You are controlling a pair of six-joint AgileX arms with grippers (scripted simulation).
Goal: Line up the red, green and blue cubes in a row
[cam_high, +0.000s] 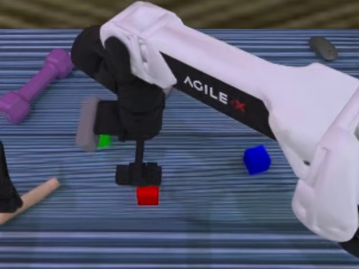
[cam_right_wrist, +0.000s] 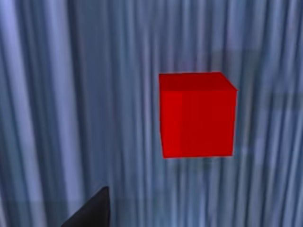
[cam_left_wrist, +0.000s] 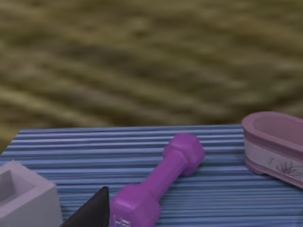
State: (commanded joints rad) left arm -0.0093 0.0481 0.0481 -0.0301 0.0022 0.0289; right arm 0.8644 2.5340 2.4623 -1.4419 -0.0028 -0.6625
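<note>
The right gripper point(cam_high: 138, 174) hangs over the middle of the table, just behind the red cube point(cam_high: 147, 195) as the top view shows it, and has nothing between its fingers. How wide those fingers stand I cannot tell: from above they read as one dark bar, and the right wrist view shows only a single dark tip at its edge. In that view the red cube point(cam_right_wrist: 196, 115) sits free on the striped table point(cam_right_wrist: 71, 94), off to one side of the tip rather than centred.

That offset is the main risk — if the gripper drops as it stands, one finger could land on the cube's top or nudge it away instead of straddling it.

A second risk is the green cube point(cam_high: 104, 141) (mostly hidden under the arm's wrist, beside a grey block point(cam_high: 87, 124)); a low sweep there could knock it. The blue cube point(cam_high: 257, 159) lies well apart to the right, so the 3 are not yet in a row.

The left gripper point(cam_high: 7, 193) is parked at the table's left edge, near the purple dumbbell point(cam_left_wrist: 158, 187) and pink tub point(cam_left_wrist: 274, 142).
</note>
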